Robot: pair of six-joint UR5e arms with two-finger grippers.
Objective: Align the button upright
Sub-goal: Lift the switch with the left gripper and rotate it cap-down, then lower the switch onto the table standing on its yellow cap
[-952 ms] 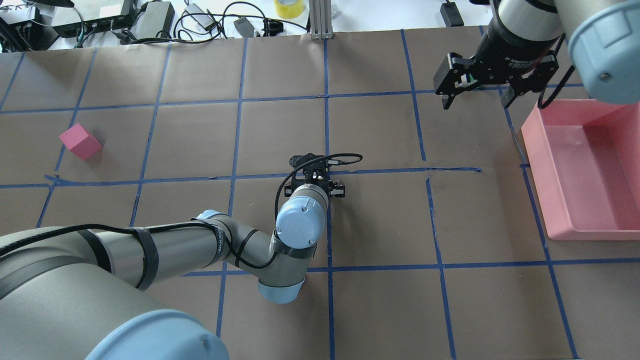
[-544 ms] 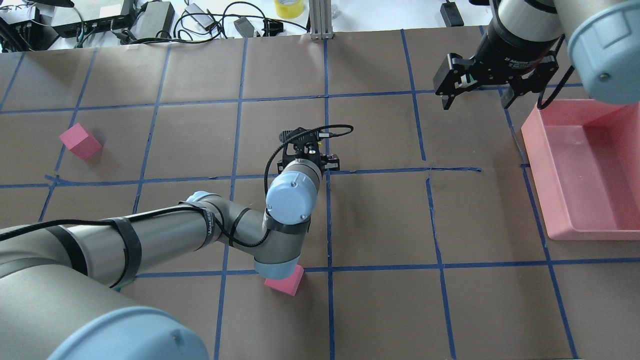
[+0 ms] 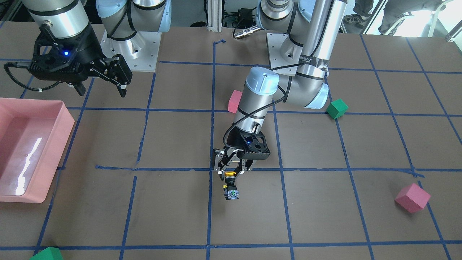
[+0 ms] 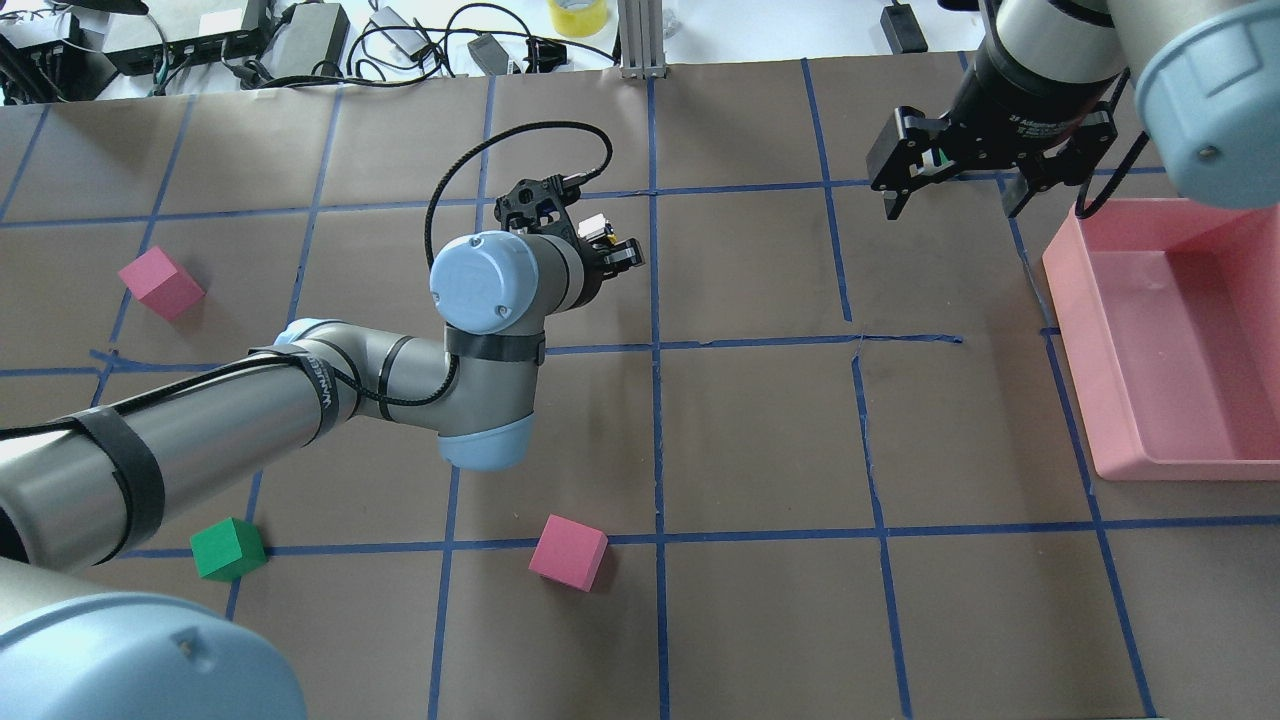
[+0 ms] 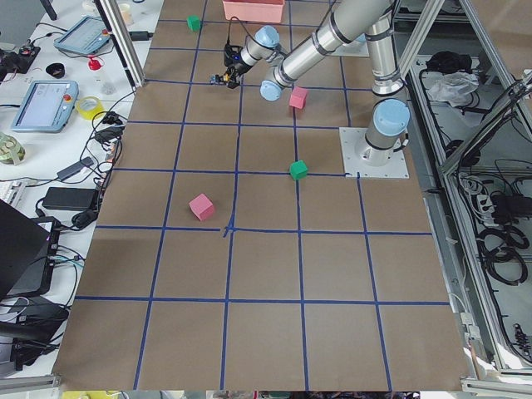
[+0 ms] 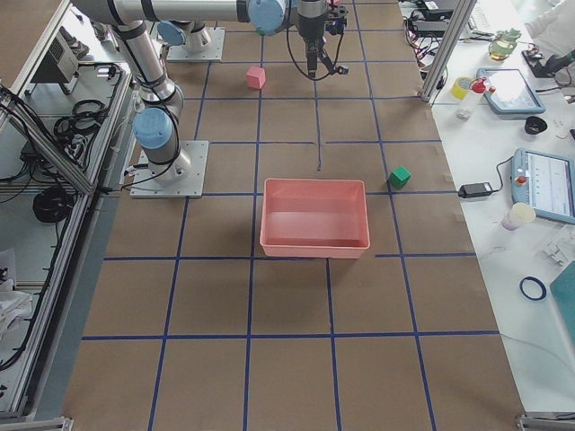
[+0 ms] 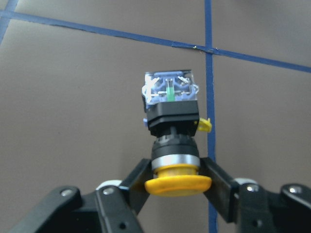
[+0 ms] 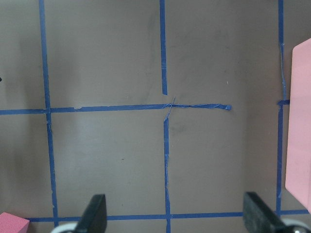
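Left gripper (image 3: 231, 174) is clamped on the button (image 7: 171, 114), its fingers pinching the narrow round neck just under the yellow cap, so the clear base points away from the wrist and down toward the brown table (image 3: 325, 216). In the front-facing view the button hangs at centre frame, just below a horizontal blue tape line (image 3: 162, 168); whether its base touches the paper I cannot tell. The hold looks slim: on a round neck the button could swivel or slide between the fingers, and it appears slightly tilted. Letting go while tilted, or short of the surface, would likely tip it onto its side, since the base is small under a wide cap. Fingers opening unevenly could also catch the cap's rim and drag it over. At upper left, the right gripper (image 3: 101, 88) hangs spread apart and empty, well apart from this.
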